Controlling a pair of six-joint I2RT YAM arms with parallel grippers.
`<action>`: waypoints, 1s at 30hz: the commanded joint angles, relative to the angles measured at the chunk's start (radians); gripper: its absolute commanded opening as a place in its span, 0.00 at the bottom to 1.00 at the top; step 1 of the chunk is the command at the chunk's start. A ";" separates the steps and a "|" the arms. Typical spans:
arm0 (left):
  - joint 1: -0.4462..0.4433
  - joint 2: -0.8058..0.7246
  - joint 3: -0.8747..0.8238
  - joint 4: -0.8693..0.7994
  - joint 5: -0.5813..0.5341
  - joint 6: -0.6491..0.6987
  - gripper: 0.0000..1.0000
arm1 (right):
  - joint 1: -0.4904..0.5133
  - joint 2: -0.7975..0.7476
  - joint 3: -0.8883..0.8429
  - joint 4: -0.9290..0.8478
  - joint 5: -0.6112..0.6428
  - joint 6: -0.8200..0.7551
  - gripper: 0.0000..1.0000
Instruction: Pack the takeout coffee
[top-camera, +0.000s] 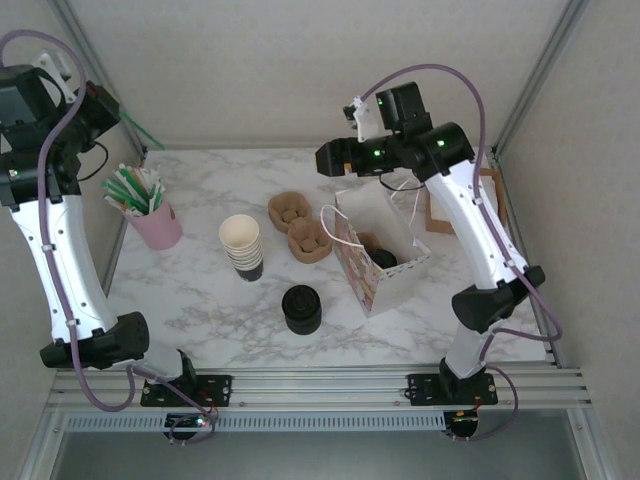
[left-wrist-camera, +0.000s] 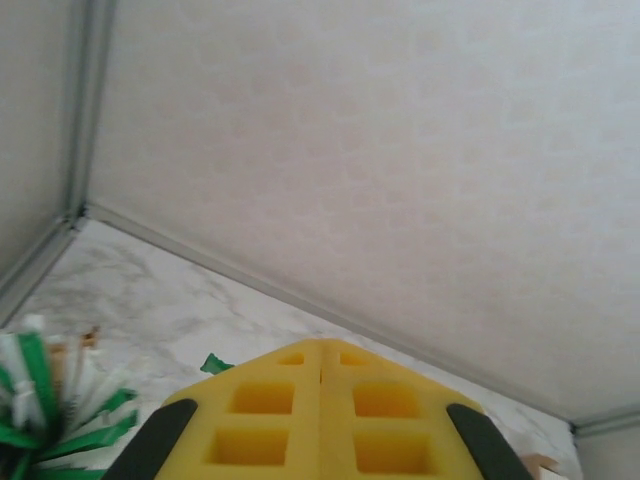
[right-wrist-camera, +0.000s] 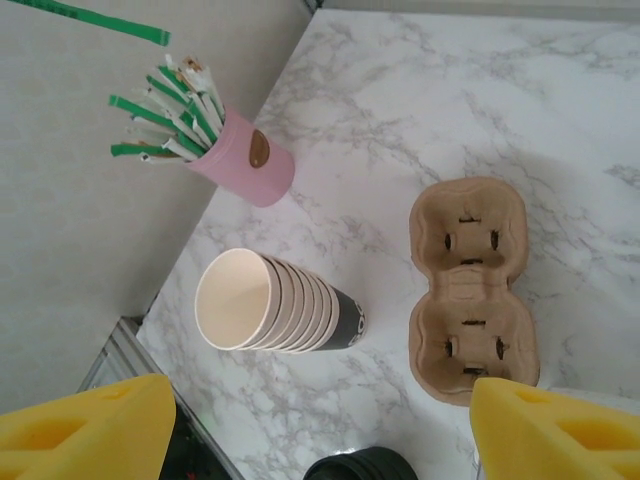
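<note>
**Q:** Where is the takeout coffee (top-camera: 383, 258)?

**A:** It is inside the open white paper bag (top-camera: 400, 288). Its black lid faces up, so it appears to stand upright.

**Q:** And the end effectors?

**A:** The right end effector (top-camera: 328, 158) hovers over the bag's far left corner. Its yellow fingers (right-wrist-camera: 90, 430) are wide apart and hold nothing. From it, the coffee lies below and nearer the arm bases. The left end effector (left-wrist-camera: 320, 420) is well to the left of the bag, with its fingers pressed together on a green straw. The right arm is much nearer the bag.

**Q:** Any writing?

**A:** None is readable. The bag's side carries a colourful print. The stacked paper cups (top-camera: 242, 247) left of the bag have a dark band, too small to read.
</note>
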 joint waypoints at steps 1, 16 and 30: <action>-0.042 -0.003 -0.002 0.058 0.073 -0.031 0.00 | -0.002 -0.076 -0.046 0.068 0.043 0.019 0.79; -0.362 -0.014 -0.014 0.262 0.130 -0.167 0.00 | -0.002 -0.454 -0.331 0.041 0.209 0.063 0.95; -0.697 0.002 0.011 0.334 0.025 -0.230 0.00 | -0.002 -0.782 -0.577 -0.064 0.451 0.087 0.99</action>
